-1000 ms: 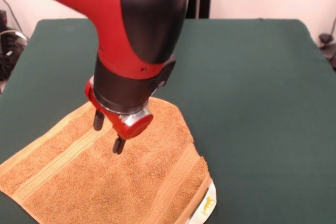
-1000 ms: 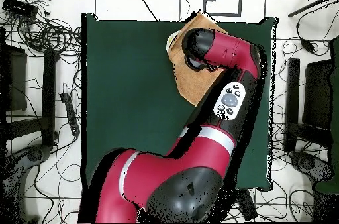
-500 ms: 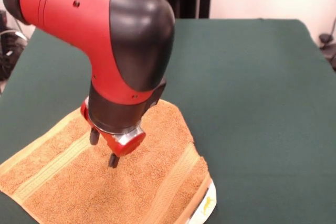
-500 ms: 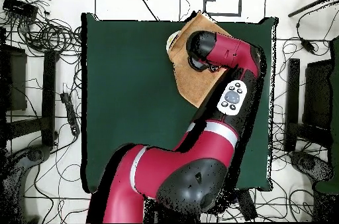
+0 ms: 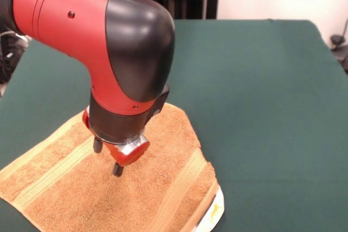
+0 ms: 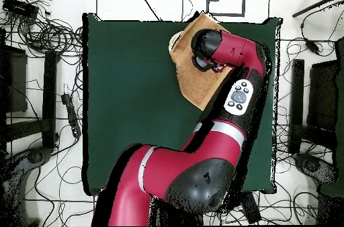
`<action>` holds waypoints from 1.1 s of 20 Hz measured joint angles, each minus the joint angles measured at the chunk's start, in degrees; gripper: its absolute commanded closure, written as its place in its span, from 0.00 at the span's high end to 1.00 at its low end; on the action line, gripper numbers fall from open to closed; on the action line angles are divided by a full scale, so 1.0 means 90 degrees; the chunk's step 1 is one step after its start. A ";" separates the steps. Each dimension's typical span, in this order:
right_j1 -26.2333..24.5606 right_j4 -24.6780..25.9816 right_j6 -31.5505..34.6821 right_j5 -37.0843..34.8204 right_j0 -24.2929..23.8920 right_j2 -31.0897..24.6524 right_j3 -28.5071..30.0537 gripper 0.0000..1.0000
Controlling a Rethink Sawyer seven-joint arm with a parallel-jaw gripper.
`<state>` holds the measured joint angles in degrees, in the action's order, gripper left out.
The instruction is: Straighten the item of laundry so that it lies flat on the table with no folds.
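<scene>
The orange-tan towel (image 5: pixel 163 188) lies at the near left of the green table (image 5: pixel 261 107), with its stripe bands running diagonally. It is not fully spread: its right end shows a folded-over edge. A white piece with a yellow mark (image 5: pixel 215 213) peeks out at the near right corner. My gripper (image 5: pixel 107 157) points down over the towel's middle. Its two black fingers stand apart with nothing between them, and their tips are at or just above the cloth. In the overhead view the towel (image 6: pixel 193 86) sits at the table's (image 6: pixel 127 103) top edge, and the arm's wrist hides the gripper.
The red and black arm (image 5: pixel 109 42) fills the upper left of the front view and covers the towel's far part. Cables and stands lie on the floor around the table (image 6: pixel 47 36). The towel's near edge runs out of the front view at the bottom.
The arm has come down and shifted slightly left and nearer in the front view, bringing the open fingers down to the towel's surface. The towel has not visibly moved.
</scene>
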<state>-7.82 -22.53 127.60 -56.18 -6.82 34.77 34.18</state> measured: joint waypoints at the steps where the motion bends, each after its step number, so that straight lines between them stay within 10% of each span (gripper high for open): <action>1: 0.0003 0.0000 0.0000 -0.0016 0.0000 -0.0040 -0.0003 1.00; 22: 0.0212 0.0029 0.0000 0.0029 -0.0372 -0.0902 0.0109 1.00</action>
<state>-5.92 -22.27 127.60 -55.92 -10.17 26.66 35.16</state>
